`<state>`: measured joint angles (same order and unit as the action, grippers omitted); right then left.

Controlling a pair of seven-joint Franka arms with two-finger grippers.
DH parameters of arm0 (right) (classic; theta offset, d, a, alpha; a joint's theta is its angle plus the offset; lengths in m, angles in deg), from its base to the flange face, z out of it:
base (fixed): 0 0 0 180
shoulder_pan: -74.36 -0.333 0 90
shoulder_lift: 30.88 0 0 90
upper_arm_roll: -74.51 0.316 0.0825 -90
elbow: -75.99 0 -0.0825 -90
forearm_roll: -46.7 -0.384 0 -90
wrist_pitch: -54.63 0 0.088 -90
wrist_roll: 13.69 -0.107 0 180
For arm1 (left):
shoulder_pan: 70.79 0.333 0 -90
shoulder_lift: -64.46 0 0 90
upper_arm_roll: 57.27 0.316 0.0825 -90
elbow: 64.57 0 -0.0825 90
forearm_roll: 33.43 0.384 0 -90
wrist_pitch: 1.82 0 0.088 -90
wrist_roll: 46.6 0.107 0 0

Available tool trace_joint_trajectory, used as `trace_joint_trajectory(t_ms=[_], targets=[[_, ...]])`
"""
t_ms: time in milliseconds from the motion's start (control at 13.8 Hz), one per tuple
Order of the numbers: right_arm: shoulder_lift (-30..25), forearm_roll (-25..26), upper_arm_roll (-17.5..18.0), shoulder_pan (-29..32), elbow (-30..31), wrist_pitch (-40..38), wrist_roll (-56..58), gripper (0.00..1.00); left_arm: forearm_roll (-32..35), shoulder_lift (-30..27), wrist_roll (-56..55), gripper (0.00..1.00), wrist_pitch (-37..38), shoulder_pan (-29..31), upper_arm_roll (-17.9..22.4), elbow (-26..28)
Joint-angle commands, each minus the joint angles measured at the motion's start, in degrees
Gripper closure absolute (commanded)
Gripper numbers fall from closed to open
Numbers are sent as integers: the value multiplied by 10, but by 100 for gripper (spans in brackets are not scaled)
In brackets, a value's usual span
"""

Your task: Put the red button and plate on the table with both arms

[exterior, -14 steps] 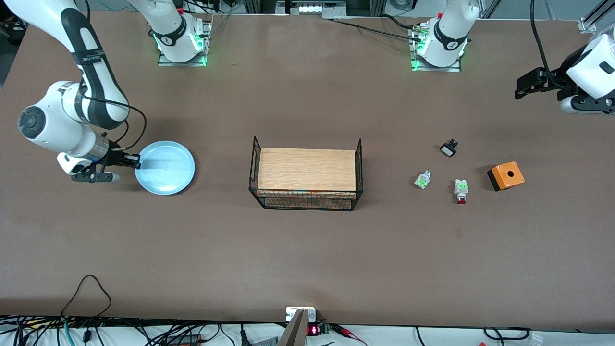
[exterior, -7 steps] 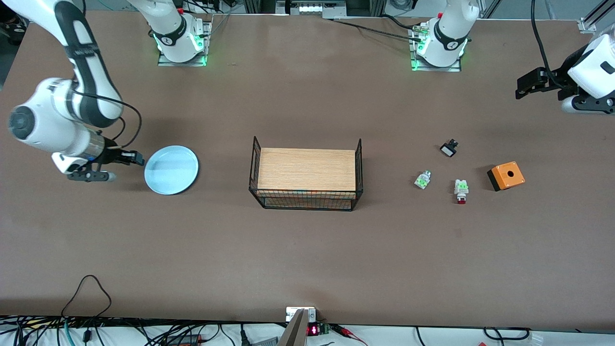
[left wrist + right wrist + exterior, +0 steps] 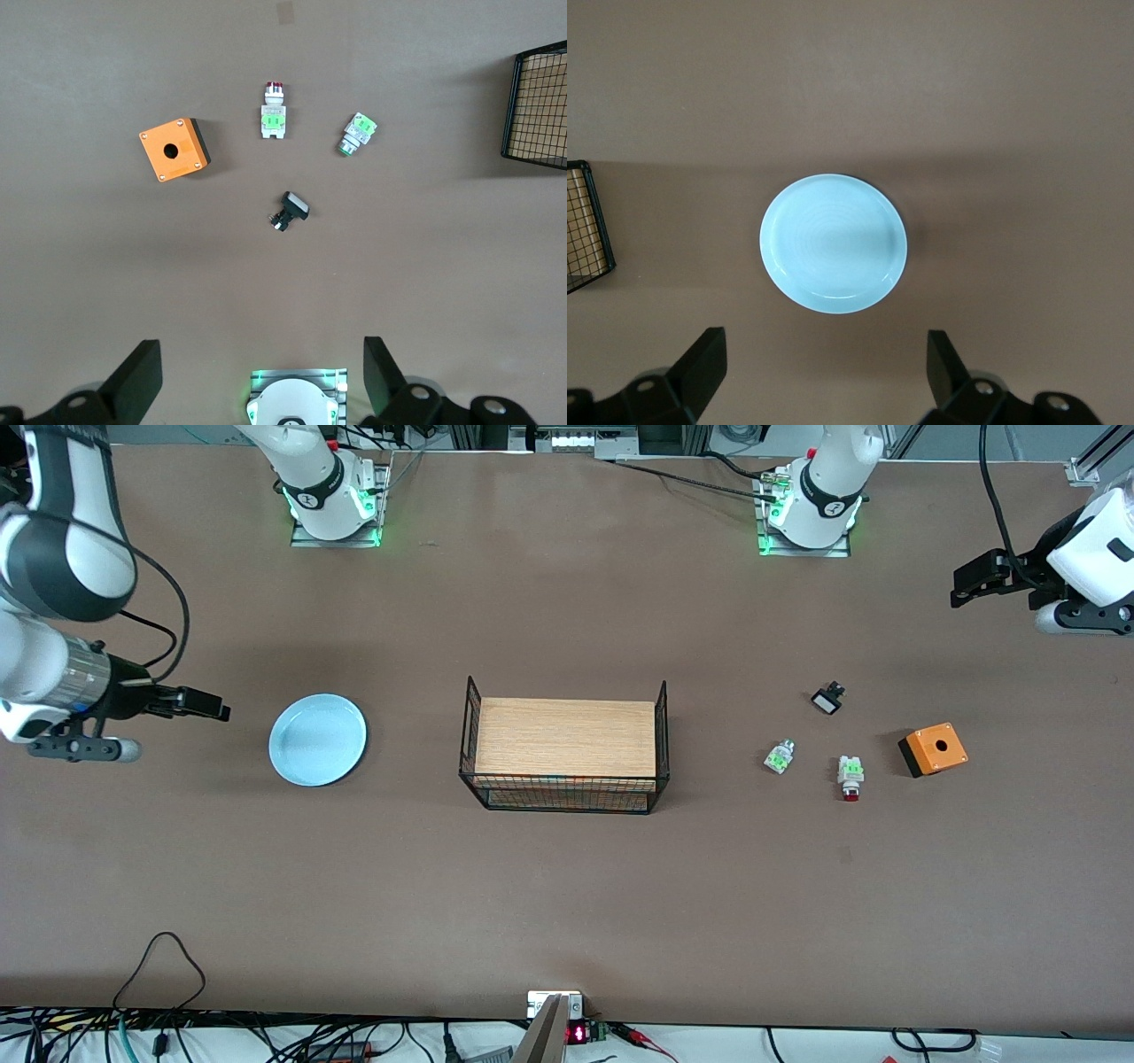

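The pale light-blue plate (image 3: 317,740) lies flat on the brown table (image 3: 567,903), toward the right arm's end; the right wrist view shows it too (image 3: 833,243). My right gripper (image 3: 211,710) is open and empty, over bare table beside the plate, apart from it (image 3: 824,376). The red button (image 3: 850,777) lies on the table toward the left arm's end, red cap toward the front camera; it also shows in the left wrist view (image 3: 273,112). My left gripper (image 3: 964,590) is open and empty, raised over the table's edge at the left arm's end (image 3: 261,381).
A black wire basket (image 3: 567,802) with a wooden board stands mid-table. Around the red button lie an orange box (image 3: 933,749), a green-and-clear part (image 3: 779,757) and a small black-and-white part (image 3: 827,699).
My right gripper let go of the plate's rim and drew back toward the right arm's end of the table. The plate settled flat. The left arm has not moved.
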<state>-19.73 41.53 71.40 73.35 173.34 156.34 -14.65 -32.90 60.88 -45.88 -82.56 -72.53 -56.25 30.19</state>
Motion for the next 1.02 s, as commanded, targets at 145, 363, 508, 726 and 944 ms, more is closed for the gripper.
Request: trace_joint_trajectory(t_ms=[145, 363, 508, 726, 944], targets=[[8, 39, -1, -19, -115, -91, -34, 0, 14, -5, 2, 0, 1, 4, -7, 4], [-9, 38, -4, 2, -136, -111, -33, 0, 25, -6, 6, 0, -1, 3, -8, 4], [-16, 39, -4, 15, -131, -115, -29, 0, 26, -6, 5, 0, 1, 2, -10, 3], [-48, 42, -4, 27, -98, -117, 10, 0, 26, -6, 6, 0, -1, -1, -10, 4], [-83, 42, -1, 29, -63, -111, 32, 0, 25, -6, 6, 0, -2, -2, -15, 3]])
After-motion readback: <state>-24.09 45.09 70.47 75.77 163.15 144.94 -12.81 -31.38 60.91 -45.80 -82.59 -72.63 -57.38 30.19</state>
